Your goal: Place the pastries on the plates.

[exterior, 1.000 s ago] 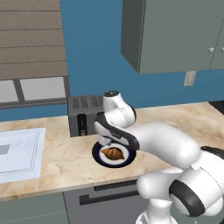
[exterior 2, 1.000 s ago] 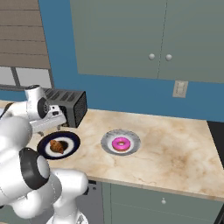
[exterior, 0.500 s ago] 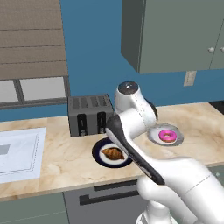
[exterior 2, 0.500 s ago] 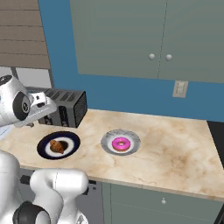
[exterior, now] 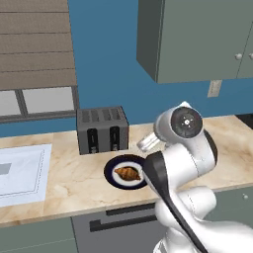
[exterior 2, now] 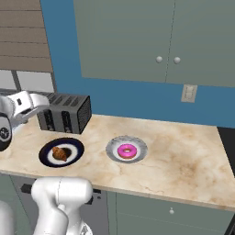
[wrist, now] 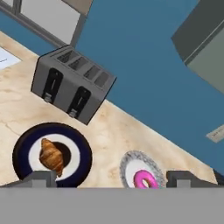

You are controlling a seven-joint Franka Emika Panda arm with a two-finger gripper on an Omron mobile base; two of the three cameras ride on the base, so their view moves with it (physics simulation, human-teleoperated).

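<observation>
A: Your croissant (exterior 2: 59, 153) sits on the navy plate (exterior 2: 75, 147) right in front of the toaster (exterior 2: 64, 112); the pink pastry (exterior 2: 126, 150) is on the pale plate (exterior 2: 139, 145) beside it. Both look placed.

B: And your tool (wrist: 109, 180)? Spread wide, holding nothing, raised above the bench (exterior 2: 183, 156), looking down past the toaster.

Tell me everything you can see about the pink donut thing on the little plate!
The small pink-topped ring pastry is round with a hole in its middle and bright pink icing on top. It lies flat in the centre of the pale grey-white round plate, touching nothing else. That plate sits on the beige marbled counter, to the right of the navy plate with the golden-brown croissant in the right base view. In the hand view it shows low down, partly cut off.
</observation>
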